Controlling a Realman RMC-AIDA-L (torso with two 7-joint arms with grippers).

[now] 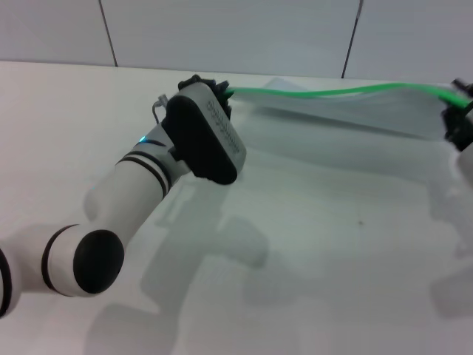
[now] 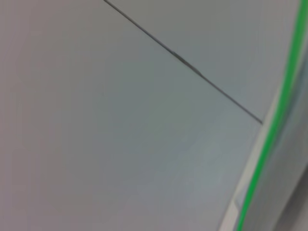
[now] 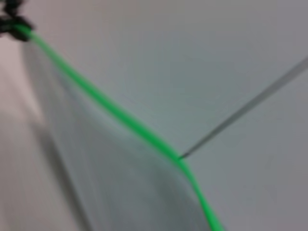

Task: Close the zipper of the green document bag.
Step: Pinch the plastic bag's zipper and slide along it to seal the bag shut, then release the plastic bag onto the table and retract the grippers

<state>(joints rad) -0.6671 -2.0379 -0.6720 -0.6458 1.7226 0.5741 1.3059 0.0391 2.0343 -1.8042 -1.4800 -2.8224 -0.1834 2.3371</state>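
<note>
The green document bag (image 1: 347,118) hangs lifted between the left gripper (image 1: 219,95) and right gripper (image 1: 460,111), their grip undeterminable, and the zipper (image 1: 332,92) looks stretched, progress unclear.

Bright green zipper (image 1: 332,92) edges the seemingly bluish-clear document bag (image 1: 347,115); white table (image 1: 332,251).
</note>
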